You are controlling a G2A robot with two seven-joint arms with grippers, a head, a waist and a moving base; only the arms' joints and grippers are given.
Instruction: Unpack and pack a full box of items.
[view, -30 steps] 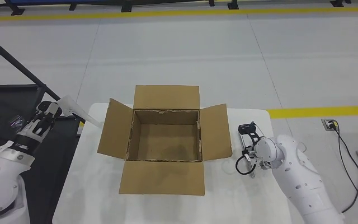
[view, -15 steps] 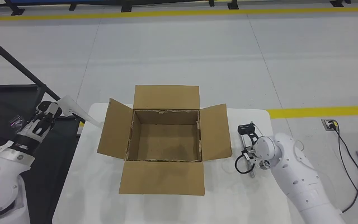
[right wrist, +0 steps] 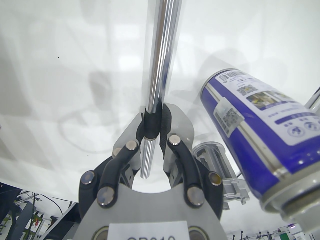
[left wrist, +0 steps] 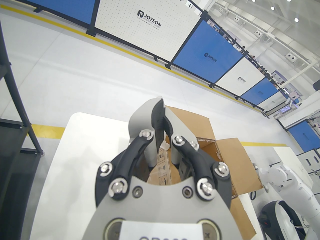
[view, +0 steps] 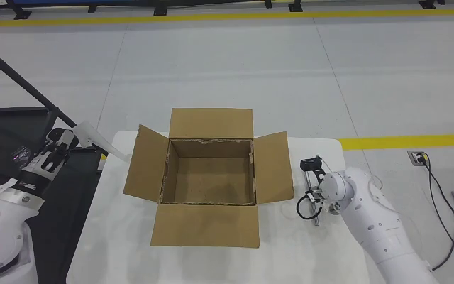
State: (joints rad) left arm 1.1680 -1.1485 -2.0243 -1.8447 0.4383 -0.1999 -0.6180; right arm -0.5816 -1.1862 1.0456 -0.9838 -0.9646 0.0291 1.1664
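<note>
right wrist view: right hand [right wrist: 153, 119] grips one rod [right wrist: 166, 38] beside one can [right wrist: 255, 116].

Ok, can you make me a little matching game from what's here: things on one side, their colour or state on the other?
Things
1 box
2 metal rod
3 spray can
4 left gripper

Colour or state
A blue, white label
B open and empty
C shut
D held by the right gripper

Pairs: 1-B, 2-D, 3-A, 4-C
</note>
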